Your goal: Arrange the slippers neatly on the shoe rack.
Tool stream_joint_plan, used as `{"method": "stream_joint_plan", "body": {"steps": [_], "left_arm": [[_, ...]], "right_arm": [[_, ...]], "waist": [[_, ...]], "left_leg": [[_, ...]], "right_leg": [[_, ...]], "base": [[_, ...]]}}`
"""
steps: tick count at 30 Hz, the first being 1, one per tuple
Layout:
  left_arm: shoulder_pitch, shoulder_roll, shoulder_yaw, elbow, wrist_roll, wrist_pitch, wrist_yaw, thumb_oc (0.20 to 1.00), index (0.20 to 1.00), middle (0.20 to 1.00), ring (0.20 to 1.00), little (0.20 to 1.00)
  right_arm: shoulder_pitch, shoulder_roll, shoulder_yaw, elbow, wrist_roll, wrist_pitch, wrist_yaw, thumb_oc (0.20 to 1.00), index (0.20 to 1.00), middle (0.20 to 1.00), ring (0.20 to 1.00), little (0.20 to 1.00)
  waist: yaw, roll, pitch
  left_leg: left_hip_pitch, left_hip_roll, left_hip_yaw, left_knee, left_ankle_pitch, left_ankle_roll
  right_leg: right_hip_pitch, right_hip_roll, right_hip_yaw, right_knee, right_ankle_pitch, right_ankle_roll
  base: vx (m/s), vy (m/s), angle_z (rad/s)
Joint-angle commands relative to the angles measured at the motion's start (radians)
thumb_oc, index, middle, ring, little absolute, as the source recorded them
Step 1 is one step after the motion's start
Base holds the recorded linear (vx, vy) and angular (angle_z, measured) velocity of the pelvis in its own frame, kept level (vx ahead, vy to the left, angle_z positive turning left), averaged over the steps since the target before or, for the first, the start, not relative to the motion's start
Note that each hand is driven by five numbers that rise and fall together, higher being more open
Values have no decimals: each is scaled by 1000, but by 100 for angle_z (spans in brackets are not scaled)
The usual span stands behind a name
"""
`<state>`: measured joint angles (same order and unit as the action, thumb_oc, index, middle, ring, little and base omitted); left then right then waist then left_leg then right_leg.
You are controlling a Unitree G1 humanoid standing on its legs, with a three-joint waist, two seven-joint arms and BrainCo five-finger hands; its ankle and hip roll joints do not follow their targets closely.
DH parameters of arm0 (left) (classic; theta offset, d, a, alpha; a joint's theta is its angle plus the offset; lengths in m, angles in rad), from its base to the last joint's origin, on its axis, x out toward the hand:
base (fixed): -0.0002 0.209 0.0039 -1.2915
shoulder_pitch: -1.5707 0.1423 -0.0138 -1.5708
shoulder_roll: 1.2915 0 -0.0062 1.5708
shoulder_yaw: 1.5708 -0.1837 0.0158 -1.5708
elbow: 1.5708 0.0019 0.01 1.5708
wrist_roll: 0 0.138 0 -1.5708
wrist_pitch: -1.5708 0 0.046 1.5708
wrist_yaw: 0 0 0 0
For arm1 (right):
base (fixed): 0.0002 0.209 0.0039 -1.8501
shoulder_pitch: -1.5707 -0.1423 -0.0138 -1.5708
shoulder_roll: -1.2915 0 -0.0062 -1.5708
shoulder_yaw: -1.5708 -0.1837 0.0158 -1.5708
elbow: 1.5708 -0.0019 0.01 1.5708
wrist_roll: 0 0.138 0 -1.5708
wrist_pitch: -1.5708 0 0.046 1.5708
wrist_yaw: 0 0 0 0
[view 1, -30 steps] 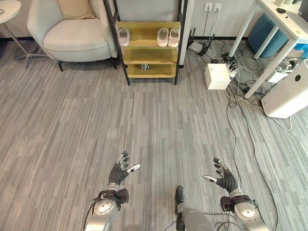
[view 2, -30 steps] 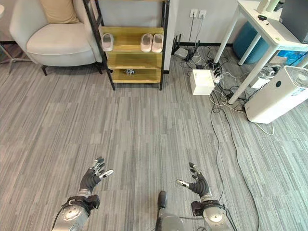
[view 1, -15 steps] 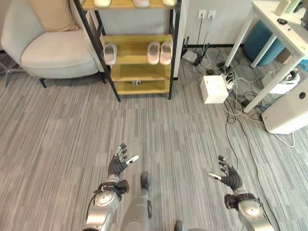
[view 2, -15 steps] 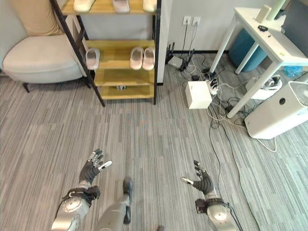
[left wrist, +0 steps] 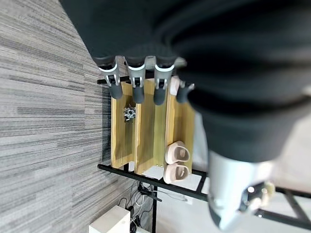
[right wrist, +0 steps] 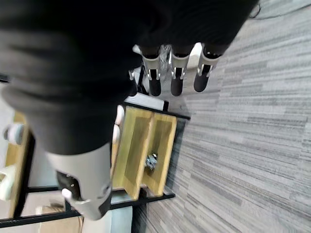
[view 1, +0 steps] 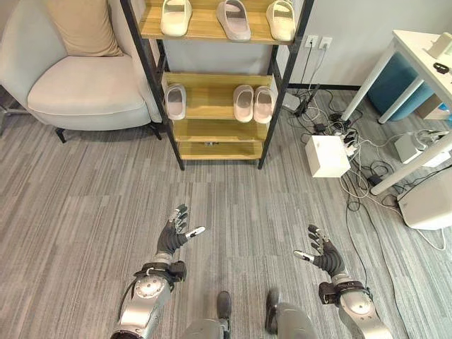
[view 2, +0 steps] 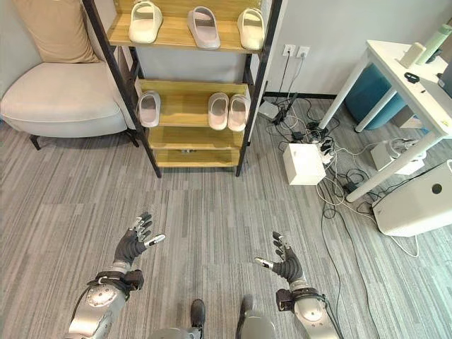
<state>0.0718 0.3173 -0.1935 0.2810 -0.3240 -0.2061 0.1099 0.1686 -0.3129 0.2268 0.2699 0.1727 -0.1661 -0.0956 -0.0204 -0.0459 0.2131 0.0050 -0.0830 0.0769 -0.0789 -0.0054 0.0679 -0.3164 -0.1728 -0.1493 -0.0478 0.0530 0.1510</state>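
The shoe rack, black frame with wooden shelves, stands ahead against the wall. On its upper shelf lie a cream slipper, a greyish-pink slipper turned askew and another cream slipper. The shelf below holds a single pale slipper at the left and a pink pair side by side at the right. A small object lies on the lowest shelf. My left hand and right hand hover well above the floor, both open and empty, well short of the rack.
A cream armchair with a tan cushion stands left of the rack. Right of it are a white box, tangled cables, a white desk and a white appliance. Grey striped floor lies between me and the rack.
The camera has moved nearer the rack and looks higher, so the upper shelf with three slippers now shows. Both hands stay open and empty.
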Motion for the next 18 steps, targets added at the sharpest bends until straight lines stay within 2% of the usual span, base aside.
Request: {"method": "stream_joint_plan", "body": {"steps": [1,2,3,4,5,6,7,8,9,10,11,13,15,18], "left_arm": [[-10,18,28,-92,25,-54,-27,1000,1000,1000,1000,1000],[-1,9,32,-82,18,-54,-26,1000,1000,1000,1000,1000],[23,-5,38,-84,-20,-57,-31,1000,1000,1000,1000,1000],[16,-9,44,-87,-33,-54,-29,1000,1000,1000,1000,1000],[18,-9,50,-89,-42,-55,-27,1000,1000,1000,1000,1000],[9,-11,54,-80,-47,-56,-16,1000,1000,1000,1000,1000],[5,-12,60,-75,-52,-59,-11,1000,1000,1000,1000,1000],[0,-17,71,-72,-54,-58,-2,1000,1000,1000,1000,1000],[4,-19,67,-77,-49,-58,-1,1000,1000,1000,1000,1000],[7,-20,65,-78,-49,-57,0,1000,1000,1000,1000,1000],[3,-17,60,-78,-41,-55,7,1000,1000,1000,1000,1000],[-8,-17,52,-71,-41,-53,17,1000,1000,1000,1000,1000],[7,-19,60,-76,-39,-54,16,1000,1000,1000,1000,1000],[29,-18,56,-83,-35,-52,5,1000,1000,1000,1000,1000]], "right_arm": [[-28,-12,-29,-27,-23,-42,1,1000,1000,1000,1000,1000],[-14,-16,-32,-28,-25,-45,5,1000,1000,1000,1000,1000],[19,-32,-45,-37,-4,-53,15,1000,1000,1000,1000,1000],[17,-42,-51,-35,9,-61,15,1000,1000,1000,1000,1000],[18,-53,-52,-40,13,-61,16,1000,1000,1000,1000,1000],[9,-63,-50,-33,19,-62,17,1000,1000,1000,1000,1000],[7,-69,-53,-34,17,-57,12,1000,1000,1000,1000,1000],[5,-76,-62,-34,22,-59,9,1000,1000,1000,1000,1000],[11,-82,-74,-26,28,-62,6,1000,1000,1000,1000,1000],[11,-81,-77,-21,30,-61,2,1000,1000,1000,1000,1000],[5,-83,-76,-5,31,-62,-8,1000,1000,1000,1000,1000],[-5,-81,-80,9,23,-57,-29,1000,1000,1000,1000,1000],[9,-71,-78,2,18,-53,-15,1000,1000,1000,1000,1000],[18,-66,-76,-7,14,-50,-2,1000,1000,1000,1000,1000]], "waist": [[-22,-19,22],[-30,-19,9],[-36,-6,-1],[-28,-6,10],[-24,-17,14],[-8,-25,24],[-5,-29,30],[11,-43,37],[19,-39,33],[26,-35,32],[36,-20,34],[50,-13,36],[46,-7,14],[49,-18,-10]], "left_leg": [[171,114,11,8,-137,-109],[197,130,10,19,-157,-119],[165,178,-4,175,-113,-157],[101,185,-29,312,-68,-168],[56,175,-46,386,-48,-165],[18,160,-76,456,-5,-167],[-21,156,-87,492,-5,-166],[-97,144,-78,460,-46,-150],[-117,159,-47,349,-58,-144],[-117,170,-35,288,-39,-145],[-145,197,-33,190,37,-156],[-169,220,-25,70,99,-165],[-130,220,-14,12,110,-170],[-113,196,-14,14,99,-159]], "right_leg": [[142,15,-22,7,38,42],[151,19,-21,27,38,32],[191,47,-23,39,13,-9],[228,67,-17,33,-1,-33],[240,67,-16,31,-10,-45],[260,73,-9,31,-26,-63],[275,71,-8,30,-40,-70],[308,67,-1,24,-68,-72],[338,69,1,15,-94,-64],[353,72,-2,14,-106,-64],[371,84,-3,15,-123,-63],[406,89,-10,10,-147,-59],[416,89,-15,22,-152,-47],[438,65,4,16,-149,-32]], "base": [[443,-229,33],[512,-335,48],[480,-386,42],[358,-369,50],[197,-247,27],[149,-160,8],[284,-141,-46],[371,2,-34],[404,46,-36],[329,150,-12],[224,129,-28],[229,134,-27],[276,196,-39],[226,211,-34]]}}
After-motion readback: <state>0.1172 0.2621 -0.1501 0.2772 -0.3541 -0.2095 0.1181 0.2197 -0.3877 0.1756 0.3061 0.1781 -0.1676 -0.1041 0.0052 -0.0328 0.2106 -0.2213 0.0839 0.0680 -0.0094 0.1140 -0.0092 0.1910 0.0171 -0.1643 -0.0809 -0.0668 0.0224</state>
